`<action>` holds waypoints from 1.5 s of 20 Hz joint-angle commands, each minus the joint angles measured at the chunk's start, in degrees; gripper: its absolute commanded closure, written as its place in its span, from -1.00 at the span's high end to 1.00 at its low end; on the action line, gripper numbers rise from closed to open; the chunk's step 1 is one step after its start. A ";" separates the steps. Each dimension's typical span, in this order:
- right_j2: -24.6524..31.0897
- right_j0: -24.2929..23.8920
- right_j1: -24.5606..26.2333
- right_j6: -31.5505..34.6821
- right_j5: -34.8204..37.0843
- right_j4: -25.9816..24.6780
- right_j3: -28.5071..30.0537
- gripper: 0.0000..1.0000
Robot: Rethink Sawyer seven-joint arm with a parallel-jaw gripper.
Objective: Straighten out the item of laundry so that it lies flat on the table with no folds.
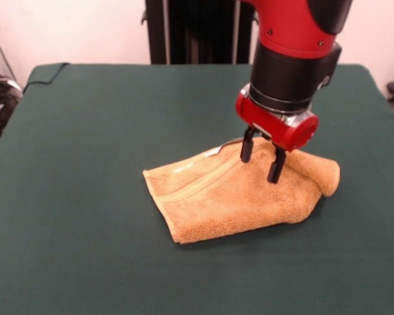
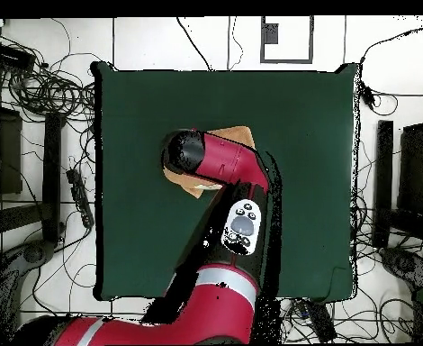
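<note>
Rumpled towel on the green counter, claw above it

From the front, the tan towel (image 1: 240,193) lies folded over on the counter (image 1: 85,197) just right of centre, a rolled hump at its 3 o'clock end; the claw (image 1: 262,159) hangs over its middle, two black fingers (image 1: 276,165) parted and holding nothing

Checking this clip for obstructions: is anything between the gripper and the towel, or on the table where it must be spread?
Nothing visible. The open gripper hangs right over the folded towel, and the green table around it shows no other objects.
</note>
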 commanded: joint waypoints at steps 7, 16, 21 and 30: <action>6.67 2.09 1.84 4.64 2.18 -2.91 7.22 1.00; 4.59 4.09 2.91 6.12 5.56 -3.31 5.14 1.00; 4.42 4.20 2.84 6.67 9.01 -2.57 4.01 1.00; 1.21 5.67 4.04 10.03 11.53 -2.86 3.74 1.00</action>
